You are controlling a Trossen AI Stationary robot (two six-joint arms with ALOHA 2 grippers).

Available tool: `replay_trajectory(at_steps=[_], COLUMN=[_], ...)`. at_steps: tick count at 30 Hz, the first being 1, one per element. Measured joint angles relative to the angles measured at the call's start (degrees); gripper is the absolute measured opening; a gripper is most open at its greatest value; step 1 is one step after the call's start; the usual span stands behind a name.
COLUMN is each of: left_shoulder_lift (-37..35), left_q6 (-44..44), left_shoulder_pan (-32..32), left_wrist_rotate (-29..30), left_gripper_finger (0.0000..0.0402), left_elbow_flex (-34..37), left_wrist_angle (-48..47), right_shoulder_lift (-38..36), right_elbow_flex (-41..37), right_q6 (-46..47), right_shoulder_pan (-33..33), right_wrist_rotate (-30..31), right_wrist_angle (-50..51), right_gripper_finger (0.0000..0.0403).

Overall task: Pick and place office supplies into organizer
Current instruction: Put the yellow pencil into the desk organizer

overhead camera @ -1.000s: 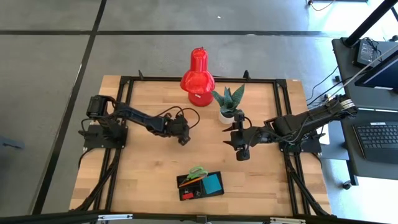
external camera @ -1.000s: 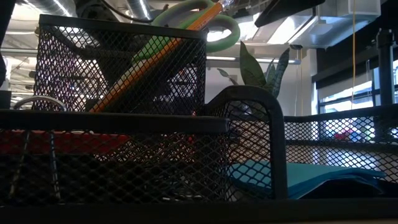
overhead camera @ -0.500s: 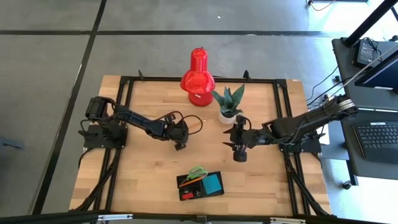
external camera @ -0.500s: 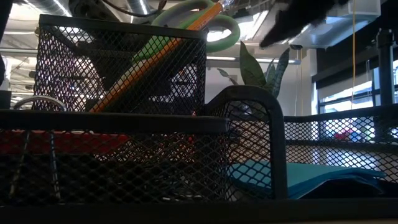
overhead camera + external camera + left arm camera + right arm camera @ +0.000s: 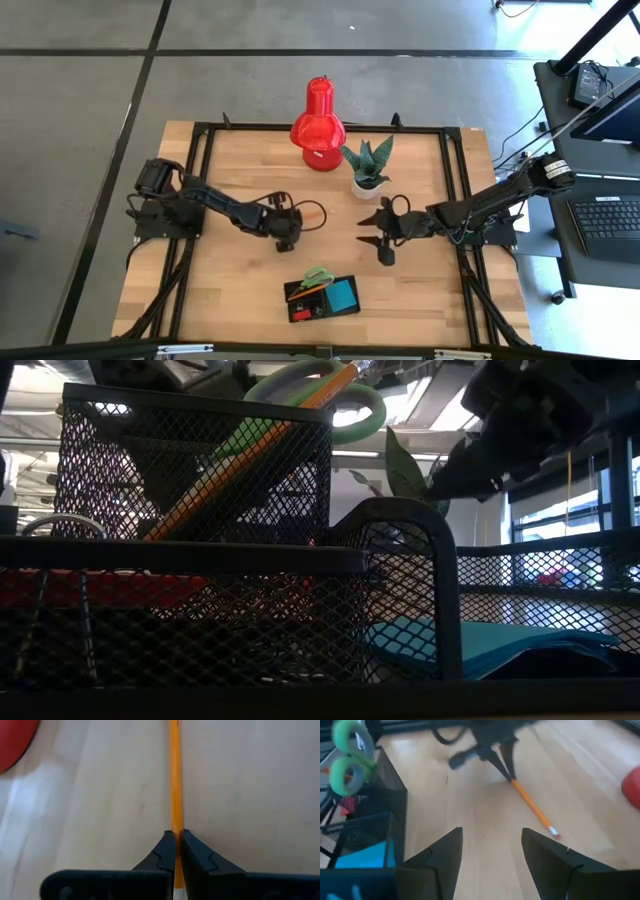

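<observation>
Left wrist view: I see the orange pencil (image 5: pixel 175 780) lying on the table (image 5: pixel 250 785), running up the frame's centre, my left gripper (image 5: pixel 175 851) clenched on it. Lower centre of the high view, the organizer (image 5: pixel 322 298) already holds scissors (image 5: pixel 318 275) and note pad (image 5: pixel 342 293). My right gripper (image 5: pixel 491 857) hovers released nearby. I judge this pencil the last item.

Even daylight, blurry wrist views

Left jaws now clamped on pencil (image 5: pixel 174 795)
</observation>
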State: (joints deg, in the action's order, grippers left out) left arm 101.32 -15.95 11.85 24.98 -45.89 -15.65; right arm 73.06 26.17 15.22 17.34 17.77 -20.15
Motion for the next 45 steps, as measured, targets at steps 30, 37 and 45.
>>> replay_trajectory(at_steps=[30, 37, 45], left_shoulder_lift=[0.02, 0.02, 0.04], left_q6=[3.28, 3.27, 4.48], left_shoulder_pan=[3.5, 3.5, 3.5], left_wrist_rotate=[-4.75, -4.63, -3.95], left_gripper_finger=[0.0008, 0.0009, 0.0012], left_elbow_flex=[0.02, 0.02, 0.03], left_wrist_angle=[4.55, 4.55, 4.95], right_shoulder_lift=[33.78, 37.12, 38.94], right_elbow_flex=[-0.39, -0.39, 0.71], right_q6=[-2.37, -6.13, -7.61], right_shoulder_pan=[-7.07, -7.06, -7.1], right_wrist_rotate=[0.34, 0.25, -0.94], right_wrist_angle=[-27.3, -33.14, -33.52], right_gripper_finger=[0.0207, 0.0207, 0.0206])
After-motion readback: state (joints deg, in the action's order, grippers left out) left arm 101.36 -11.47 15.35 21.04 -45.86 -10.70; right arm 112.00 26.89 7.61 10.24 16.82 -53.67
